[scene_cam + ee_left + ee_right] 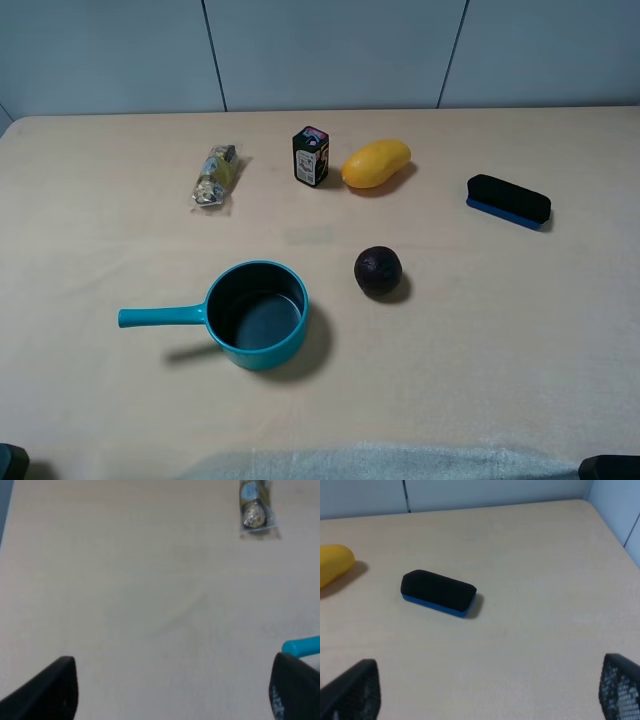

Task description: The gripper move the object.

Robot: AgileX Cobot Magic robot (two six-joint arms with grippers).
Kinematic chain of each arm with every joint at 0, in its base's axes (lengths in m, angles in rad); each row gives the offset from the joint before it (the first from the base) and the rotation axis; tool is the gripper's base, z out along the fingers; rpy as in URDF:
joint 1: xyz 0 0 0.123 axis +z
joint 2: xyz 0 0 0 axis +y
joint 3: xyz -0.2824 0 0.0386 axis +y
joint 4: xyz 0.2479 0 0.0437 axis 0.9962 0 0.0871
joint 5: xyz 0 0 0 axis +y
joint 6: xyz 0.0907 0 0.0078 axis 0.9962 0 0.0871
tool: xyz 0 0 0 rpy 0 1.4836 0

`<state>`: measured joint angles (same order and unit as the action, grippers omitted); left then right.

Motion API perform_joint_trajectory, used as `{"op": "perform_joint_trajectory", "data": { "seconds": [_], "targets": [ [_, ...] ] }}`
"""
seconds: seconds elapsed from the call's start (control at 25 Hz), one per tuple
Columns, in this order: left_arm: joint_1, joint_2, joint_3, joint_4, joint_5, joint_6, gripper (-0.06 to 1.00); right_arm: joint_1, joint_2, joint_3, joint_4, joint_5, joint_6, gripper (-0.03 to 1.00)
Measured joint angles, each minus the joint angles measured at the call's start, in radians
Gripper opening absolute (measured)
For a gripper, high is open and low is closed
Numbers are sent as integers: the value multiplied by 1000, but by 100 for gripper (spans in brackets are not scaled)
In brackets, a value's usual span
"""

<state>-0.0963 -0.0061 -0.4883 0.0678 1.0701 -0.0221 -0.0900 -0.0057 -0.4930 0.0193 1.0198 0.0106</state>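
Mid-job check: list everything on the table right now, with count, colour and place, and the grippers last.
small box: 1, black with red-pink patches, upright at back centre, just left of the mango
mango: 1, yellow, back centre
wrapper: 1, yellow-silver, back left
eraser: 1, black on blue, back right
round fruit: 1, dark purple, centre
saucepan: 1, teal, front left of centre, handle pointing left
table: 1, beige
left gripper: 1, black, open, holding nothing
right gripper: 1, black, open, holding nothing
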Motion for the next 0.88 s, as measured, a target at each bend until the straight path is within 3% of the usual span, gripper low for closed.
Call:
{"op": "perform_joint_trajectory", "data": {
  "seconds": [0.88],
  "targets": [
    [0,0,0,18,0,0,77,0,0,0,0,0,0,66]
  ]
}}
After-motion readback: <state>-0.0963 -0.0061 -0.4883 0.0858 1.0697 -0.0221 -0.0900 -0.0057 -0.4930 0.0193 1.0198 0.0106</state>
